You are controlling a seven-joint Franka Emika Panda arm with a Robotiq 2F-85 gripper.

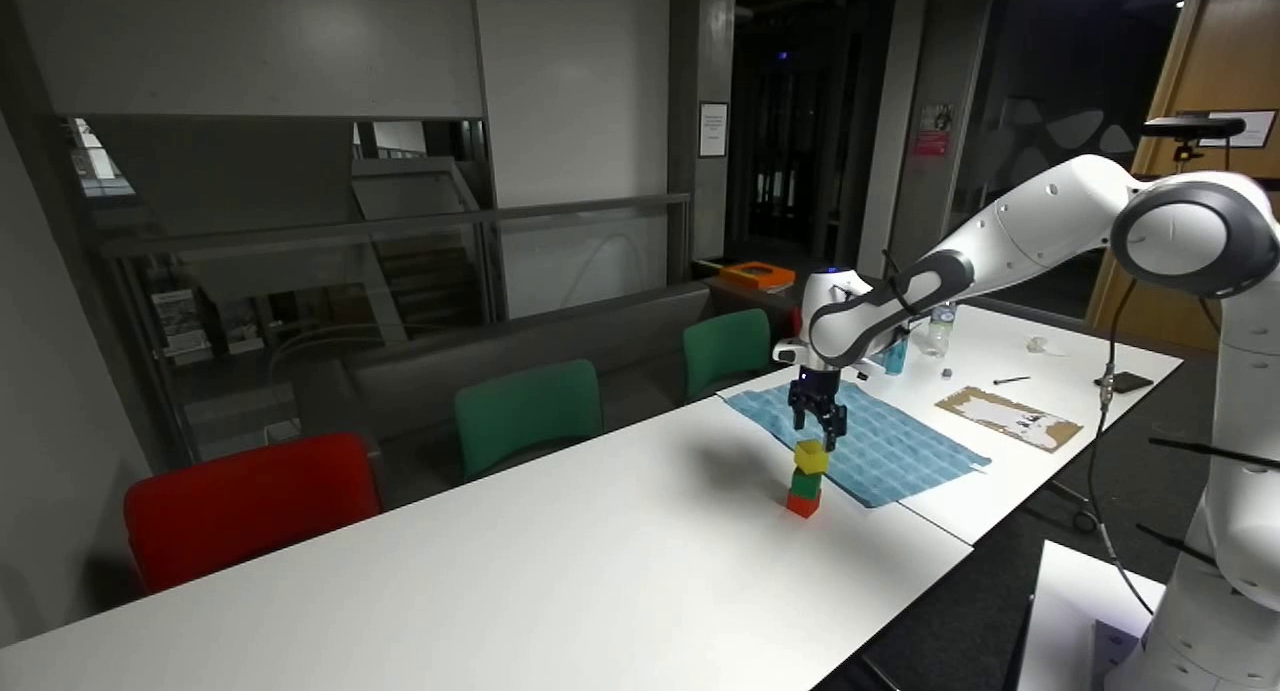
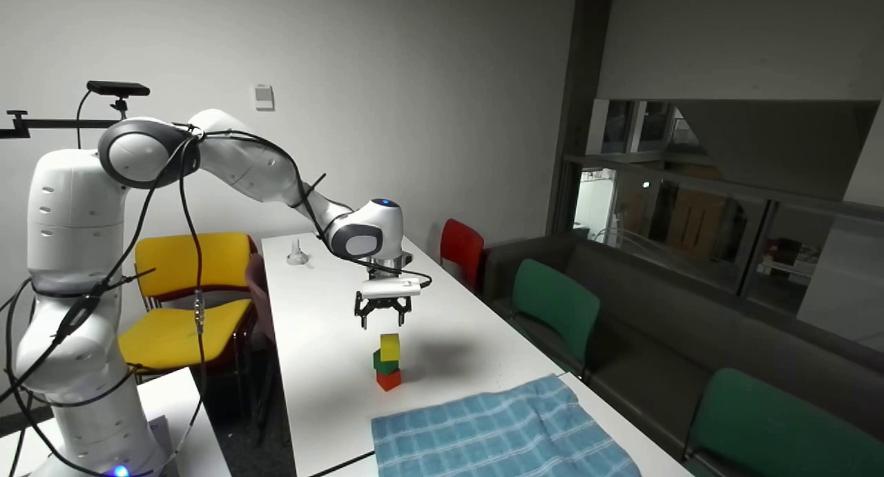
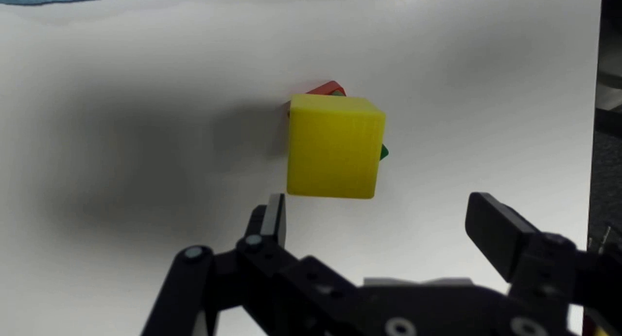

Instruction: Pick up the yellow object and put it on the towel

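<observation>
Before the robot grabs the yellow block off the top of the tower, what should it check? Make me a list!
1. Is the gripper open? Ok: its fingers are apart, holding nothing.
2. Is the yellow block on top? Ok: it sits on the green block, with the red block underneath.
3. Is the yellow block centred between the fingers? Not ok: in the wrist view, it looks closer to the picture-left one.
4. Are the fingers down around it? Not ok: they hang above it.
5. Is it loose from the green block? Cannot tell: the pictures don't show that.
6. Is the towel ready? Ok: it lies spread on the tabletop.
</observation>
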